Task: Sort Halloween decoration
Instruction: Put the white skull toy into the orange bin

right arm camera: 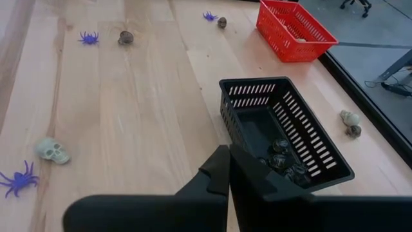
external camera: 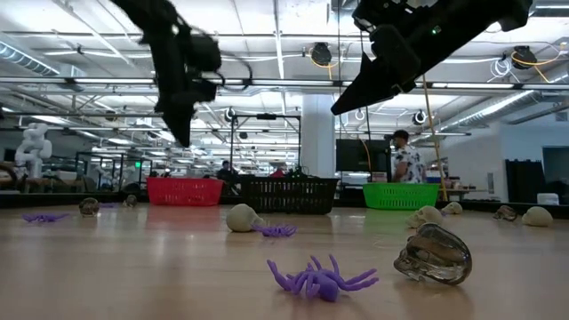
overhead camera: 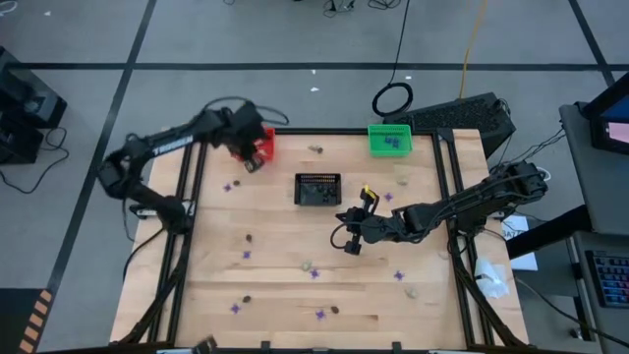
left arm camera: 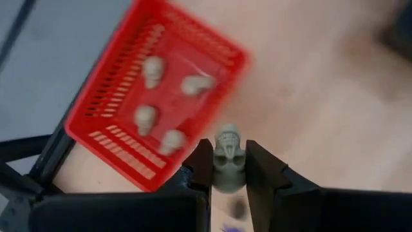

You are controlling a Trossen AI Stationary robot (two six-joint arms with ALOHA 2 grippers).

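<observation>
Pale skulls, purple spiders (external camera: 320, 280) and dark skulls (external camera: 434, 253) lie scattered on the wooden table (overhead camera: 285, 285). My left gripper (left arm camera: 226, 151) hangs at the far left beside the red basket (left arm camera: 154, 90), shut on a pale skull (left arm camera: 226, 147). Several pale skulls lie in that basket. My right gripper (right arm camera: 228, 164) is shut with nothing in it, above the table's middle, just short of the black basket (right arm camera: 283, 138), which holds dark bits. A green basket (overhead camera: 389, 139) with purple pieces stands at the far right. My left gripper pinches the pale skull by its two sides (left arm camera: 219, 161) between its two fingers. The fingers come from above, pointing steeply down. The skull is lifted clear of the table, next to the red basket's near corner.
A pale skull (right arm camera: 51, 150) and a purple spider (right arm camera: 19, 179) lie on the bare wood near my right gripper. More trinkets sit along the near edge (overhead camera: 319, 315). Black frame rails (overhead camera: 447, 197) run down both sides of the table.
</observation>
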